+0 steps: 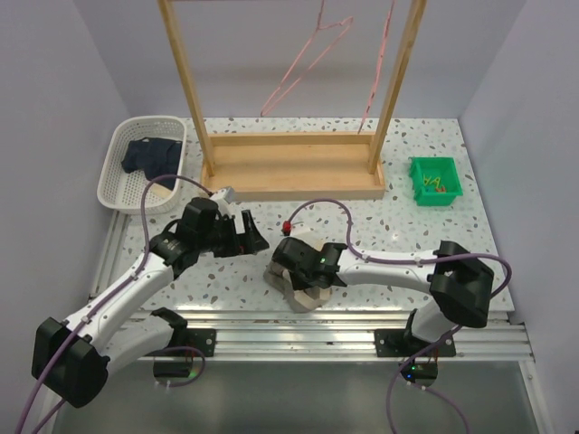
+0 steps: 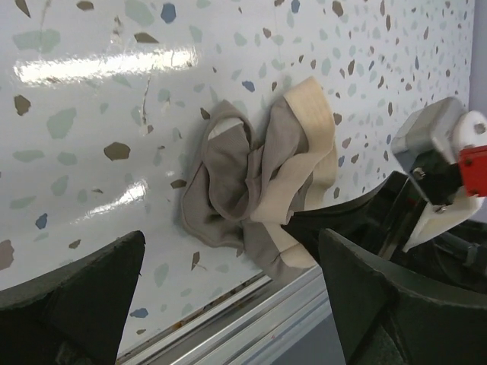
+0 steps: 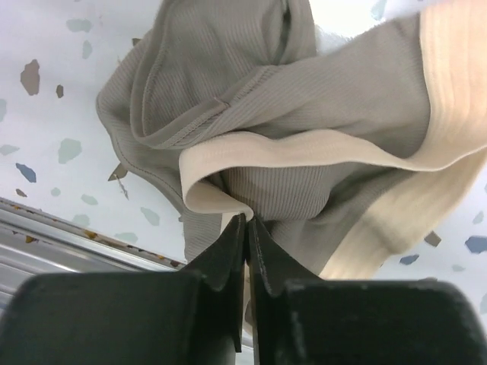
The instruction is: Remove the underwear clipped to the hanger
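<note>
The grey underwear point(image 1: 298, 291) with a beige waistband lies crumpled at the table's near edge, by the metal rail. My right gripper point(image 1: 304, 277) is shut on a fold of its waistband; in the right wrist view the closed fingertips point(image 3: 247, 222) pinch the cloth point(image 3: 304, 114). My left gripper point(image 1: 254, 233) is open and empty, a little to the left of the cloth. In the left wrist view the grey underwear point(image 2: 251, 175) lies ahead of the open gripper point(image 2: 232, 266). The navy underwear point(image 1: 152, 155) lies in the white basket point(image 1: 113, 176).
A wooden rack point(image 1: 289, 167) stands at the back with a bare pink wire hanger point(image 1: 308, 54) on it. A green bin point(image 1: 434, 181) with small clips sits at the back right. The aluminium rail point(image 1: 344, 318) runs along the near edge.
</note>
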Robot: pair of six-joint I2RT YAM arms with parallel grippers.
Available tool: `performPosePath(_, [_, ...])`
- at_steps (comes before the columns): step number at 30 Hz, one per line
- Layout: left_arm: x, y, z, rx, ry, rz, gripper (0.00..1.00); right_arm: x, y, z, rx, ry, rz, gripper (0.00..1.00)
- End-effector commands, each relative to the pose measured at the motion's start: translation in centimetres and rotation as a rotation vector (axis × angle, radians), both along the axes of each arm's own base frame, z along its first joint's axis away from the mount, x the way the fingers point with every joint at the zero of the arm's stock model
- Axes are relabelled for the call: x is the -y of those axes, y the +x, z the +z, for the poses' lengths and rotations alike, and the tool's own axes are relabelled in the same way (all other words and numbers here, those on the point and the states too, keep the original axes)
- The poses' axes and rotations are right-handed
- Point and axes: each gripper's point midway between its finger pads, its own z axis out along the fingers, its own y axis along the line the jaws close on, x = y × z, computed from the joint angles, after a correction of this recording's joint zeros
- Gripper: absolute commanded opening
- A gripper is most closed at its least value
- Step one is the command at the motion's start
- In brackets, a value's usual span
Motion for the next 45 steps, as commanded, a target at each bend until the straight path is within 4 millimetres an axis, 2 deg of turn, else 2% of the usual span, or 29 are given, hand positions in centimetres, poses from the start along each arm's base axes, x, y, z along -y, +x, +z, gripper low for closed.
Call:
performPosePath(1, [2.1,-0.7,0.1,0.023,-0.089,-0.130,0.99,-1.9,0.9,2.7,0.049,0.127,-0.027,0.00])
performPosePath(2, [2.2,-1.0,-0.3,0.013,-0.091,-0.144,0.98,-2.2,0.9,3.5,0.057,0.159,-0.024,0.00])
performPosePath(4, [2.5,-1.0,-0.1,0.034,-0.110,-0.162,0.98,-2.8,0.9,6.7,0.088,0.295,-0.015,0.00])
performPosePath(5, [2.8,-1.4,0.0,0.037,-0.127,-0.182,0.98,-2.4,0.8,7.2,0.090,0.326,-0.023,0.00])
performPosePath(6, [3.1,-1.2,0.6,0.065,-0.149,-0.198,0.98,-2.0,1.1,9.1,0.099,0.397,-0.048,0.00])
performPosePath(7, [3.3,-1.4,0.6,0.067,-0.160,-0.210,0.98,-1.3,1.2,9.5,0.108,0.400,-0.065,0.00])
performPosePath(8, [3.5,-1.5,0.2,0.056,-0.163,-0.222,0.97,-0.3,1.3,9.4,0.114,0.379,-0.094,0.00])
performPosePath(9, [3.7,-1.8,0.1,0.051,-0.172,-0.244,0.97,1.0,2.3,9.8,0.153,0.349,-0.157,0.00])
performPosePath(10, [4.0,-1.8,0.1,0.053,-0.178,-0.262,0.97,3.0,2.1,9.1,0.145,0.263,-0.182,0.00])
performPosePath(12, [4.9,-2.2,-0.8,0.029,-0.164,-0.303,0.97,4.6,2.6,8.5,0.146,0.184,-0.232,0.00])
performPosePath(13, [5.4,-2.2,-1.0,0.039,-0.153,-0.324,0.96,6.3,2.9,7.7,0.131,0.115,-0.268,0.00])
performPosePath(14, [6.4,-2.4,-1.5,0.033,-0.128,-0.356,0.96,6.7,3.1,7.0,0.126,0.072,-0.280,0.00])
performPosePath(15, [6.8,-2.4,-1.7,0.040,-0.105,-0.378,0.96,7.3,3.4,6.6,0.121,0.046,-0.310,0.14])
performPosePath(17, [8.1,-2.4,-2.3,0.035,-0.064,-0.403,0.96,8.7,3.4,5.6,0.112,-0.032,-0.338,0.19])
performPosePath(18, [8.5,-2.4,-2.5,0.034,-0.061,-0.412,0.96,8.9,3.4,5.0,0.107,-0.057,-0.348,0.29])
performPosePath(19, [9.1,-2.3,-2.5,0.039,-0.061,-0.429,0.96,9.3,3.5,4.8,0.100,-0.067,-0.377,0.51])
performPosePath(20, [9.3,-2.2,-2.5,0.046,-0.057,-0.431,0.96,9.5,3.5,4.6,0.100,-0.069,-0.384,0.57])
performPosePath(21, [9.4,-2.1,-2.6,0.055,-0.048,-0.438,0.96,9.6,3.7,4.8,0.104,-0.060,-0.404,0.62])
performPosePath(22, [9.5,-2.2,-2.7,0.059,-0.040,-0.443,0.96,10.0,3.7,4.9,0.103,-0.067,-0.419,0.77])
performPosePath(24, [9.8,-2.2,-2.7,0.086,-0.024,-0.470,0.97,10.6,4.2,6.1,0.132,-0.051,-0.457,0.94])
performPosePath(25, [10.3,-2.5,-2.8,0.093,-0.007,-0.492,0.97,11.3,4.0,6.5,0.138,-0.072,-0.467,0.98])
performPosePath(30, [11.2,-2.4,-4.7,0.139,0.122,-0.555,0.98,12.8,3.9,9.7,0.182,-0.021,-0.498,0.98])
performPosePath(34, [12.5,-2.5,-6.8,0.187,0.212,-0.656,0.98,14.7,2.5,11.7,0.192,0.047,-0.522,0.98])
performPosePath(40, [13.2,-1.9,-10.3,0.208,0.334,-0.718,0.96,16.6,0.8,12.4,0.189,0.110,-0.534,0.98])
performPosePath(45, [14.1,-1.0,-12.2,0.240,0.398,-0.721,0.92,17.3,0.3,12.6,0.189,0.121,-0.527,0.98])
